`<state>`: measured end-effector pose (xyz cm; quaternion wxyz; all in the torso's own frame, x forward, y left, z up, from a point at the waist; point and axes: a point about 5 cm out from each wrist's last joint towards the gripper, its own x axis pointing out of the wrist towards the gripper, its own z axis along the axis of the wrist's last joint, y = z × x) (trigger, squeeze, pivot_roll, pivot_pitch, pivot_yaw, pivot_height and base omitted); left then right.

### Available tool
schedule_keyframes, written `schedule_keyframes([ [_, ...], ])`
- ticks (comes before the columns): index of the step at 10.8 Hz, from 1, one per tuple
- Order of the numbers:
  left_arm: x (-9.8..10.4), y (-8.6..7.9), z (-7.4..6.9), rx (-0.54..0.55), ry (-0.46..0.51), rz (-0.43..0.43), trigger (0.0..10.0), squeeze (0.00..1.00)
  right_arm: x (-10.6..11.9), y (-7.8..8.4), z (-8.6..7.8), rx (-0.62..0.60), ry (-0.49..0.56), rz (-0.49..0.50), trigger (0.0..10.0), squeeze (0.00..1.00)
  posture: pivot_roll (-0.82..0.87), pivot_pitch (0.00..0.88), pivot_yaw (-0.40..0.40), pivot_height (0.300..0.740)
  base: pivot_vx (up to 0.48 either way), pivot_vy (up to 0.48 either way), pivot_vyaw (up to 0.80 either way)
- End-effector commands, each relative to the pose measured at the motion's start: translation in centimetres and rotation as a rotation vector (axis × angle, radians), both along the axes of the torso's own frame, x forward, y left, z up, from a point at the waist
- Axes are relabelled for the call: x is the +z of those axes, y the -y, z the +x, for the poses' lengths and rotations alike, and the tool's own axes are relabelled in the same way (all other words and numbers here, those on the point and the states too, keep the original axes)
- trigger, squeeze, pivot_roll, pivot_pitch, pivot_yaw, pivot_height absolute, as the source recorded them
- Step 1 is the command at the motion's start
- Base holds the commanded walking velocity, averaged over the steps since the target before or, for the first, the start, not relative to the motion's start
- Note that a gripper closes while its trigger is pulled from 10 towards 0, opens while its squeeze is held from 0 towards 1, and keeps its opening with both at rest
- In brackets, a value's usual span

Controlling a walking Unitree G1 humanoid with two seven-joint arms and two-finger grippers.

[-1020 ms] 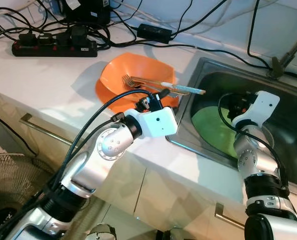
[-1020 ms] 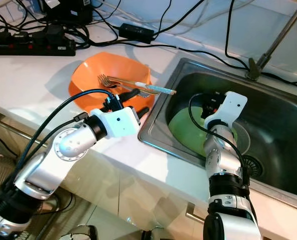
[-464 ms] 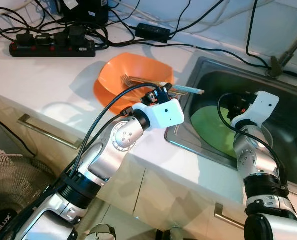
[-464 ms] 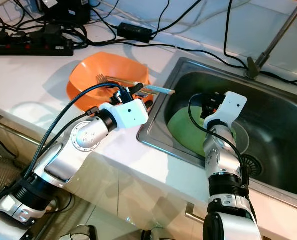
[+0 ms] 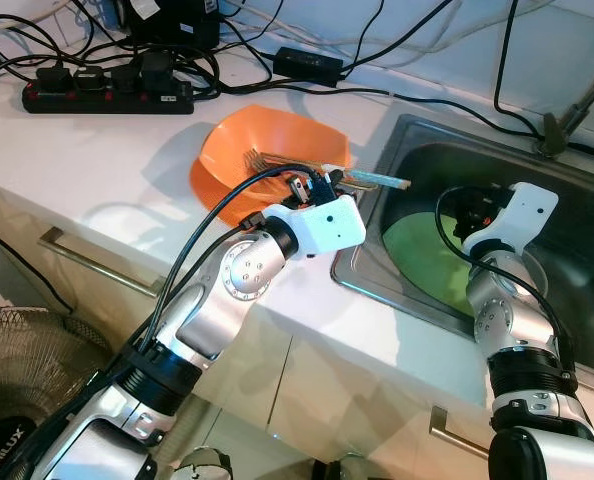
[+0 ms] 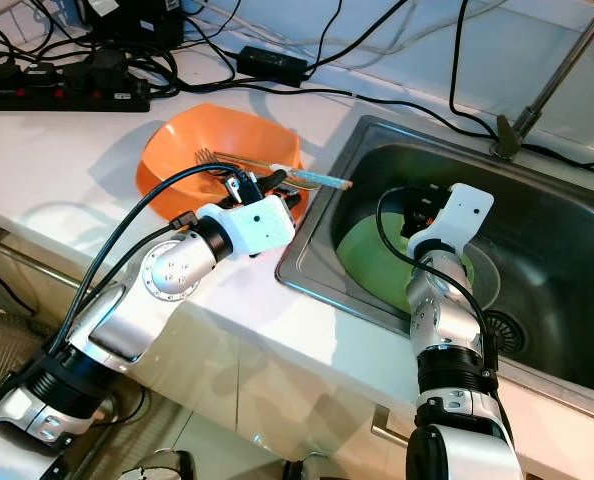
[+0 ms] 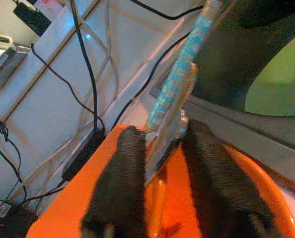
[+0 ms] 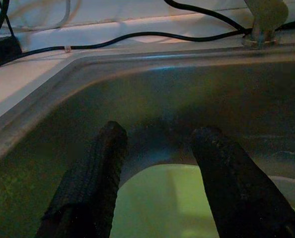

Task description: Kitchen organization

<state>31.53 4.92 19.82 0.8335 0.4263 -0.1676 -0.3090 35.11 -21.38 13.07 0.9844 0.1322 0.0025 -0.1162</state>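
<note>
Left claw (image 7: 160,163) fingers straddle blue-patterned utensil handle (image 7: 180,84) over glossy orange bowl (image 5: 239,150), contact unclear. Right claw (image 8: 160,183) wide above green plate (image 5: 422,260) in sink (image 6: 377,135).

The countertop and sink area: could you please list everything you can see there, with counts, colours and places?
Orange plate: one, orange, on the white counter beside the sink.
Cutlery: several pieces, a fork among them, metal, lying across the plate; one blue-patterned handle juts over the sink edge.
Green plate: one, green, in the sink.
Sink: one, steel, right of the counter.
Tap: one, metal, behind the sink.
Power strip: one, black, at the back of the counter.
Cables: several, black, across the back.
Fan: one, on the floor.
Left pincer: around the cutlery handles.
Right pincer: open, over the green plate.
</note>
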Motion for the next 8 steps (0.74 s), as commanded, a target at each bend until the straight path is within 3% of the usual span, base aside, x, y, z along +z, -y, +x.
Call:
schedule_keyframes([
  [1,0.3,0.5,0.1,-0.012,0.010,0.002,0.0,0.00,0.4,0.2,0.2,-0.015,0.017,0.007,10.0,0.00,0.03,0.068,-0.117,0.740,0.000,0.000,0.00],
  [8,1.6,0.0,0.3,0.009,0.058,-0.002,0.0,0.00,0.3,0.2,0.1,-0.014,0.017,0.008,10.0,0.00,0.03,0.067,-0.118,0.740,0.000,0.000,0.00],
])
